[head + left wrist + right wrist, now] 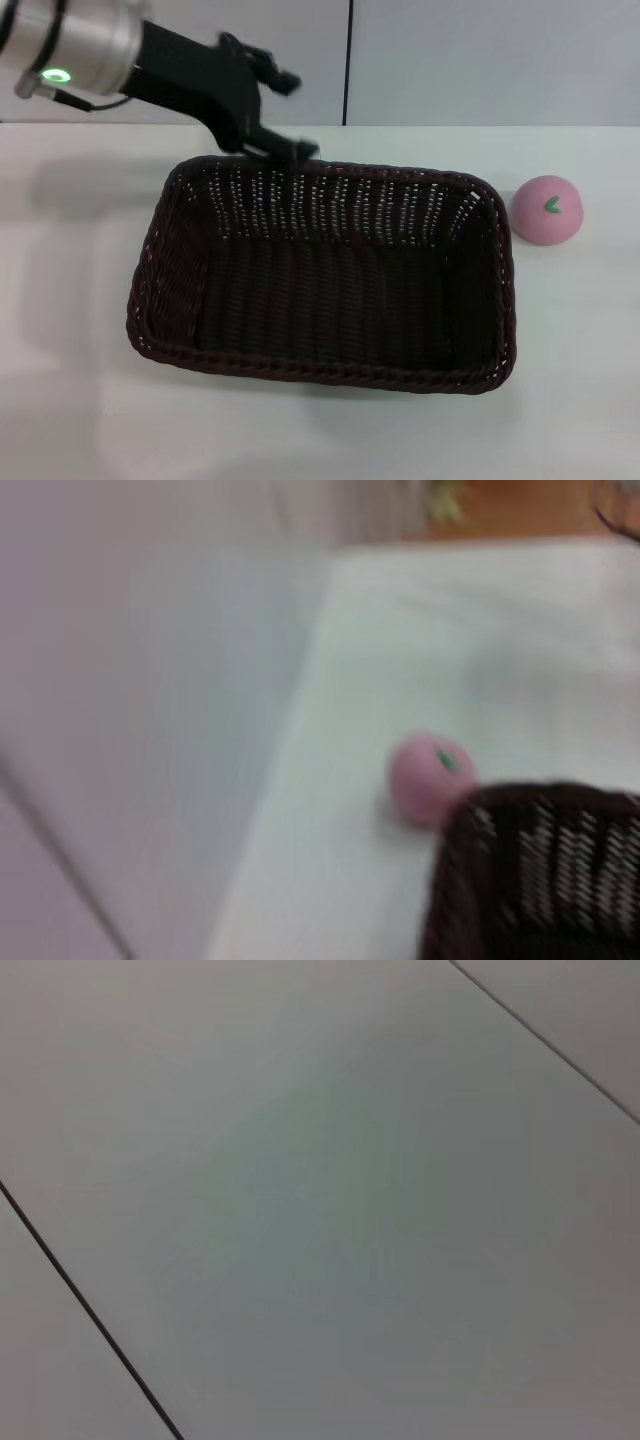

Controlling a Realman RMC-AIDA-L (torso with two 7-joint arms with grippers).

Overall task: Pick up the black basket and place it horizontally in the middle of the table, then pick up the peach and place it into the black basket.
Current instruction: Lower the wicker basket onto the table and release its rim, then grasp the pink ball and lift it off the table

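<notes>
The black basket [320,275] lies lengthwise across the middle of the white table [80,400], empty inside. To its right, just off the far right corner, the pink peach [547,209] rests on the table, leaf mark up. My left gripper [290,115] hovers over the basket's far rim near its left end, fingers spread open and holding nothing; the lower fingertip [300,150] is close above the rim. The left wrist view shows the peach [430,777] beside a corner of the basket [540,870]. My right gripper is out of view.
A pale wall with a dark vertical seam [348,60] stands behind the table. The right wrist view holds only plain grey panels with dark seams [90,1310].
</notes>
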